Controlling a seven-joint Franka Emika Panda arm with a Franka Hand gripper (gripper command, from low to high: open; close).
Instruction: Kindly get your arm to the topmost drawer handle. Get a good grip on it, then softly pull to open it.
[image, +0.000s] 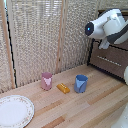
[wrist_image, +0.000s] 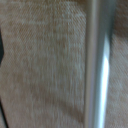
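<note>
In the exterior view my glossy white arm (image: 107, 24) reaches in at the upper right, in front of the dark brown dresser (image: 119, 70). Its gripper end (image: 104, 44) sits against the top part of the dresser front, and the fingers are too small to read. The wrist view is filled by brown wood grain with a blurred silver bar, the drawer handle (wrist_image: 98, 65), very close to the camera. Only the dark tip of one finger shows at that view's left edge. In the exterior view a thin silver bar (image: 108, 59) lies on the dark front below the gripper. It looks like the lower drawer's handle.
On the light wooden table (image: 95, 107) stand a pink cup (image: 46, 80), a blue cup (image: 81, 83) and a small orange block (image: 63, 88) between them. A white plate (image: 14, 111) lies at the front of the exterior view's left. A beige woven screen (image: 40, 35) stands behind.
</note>
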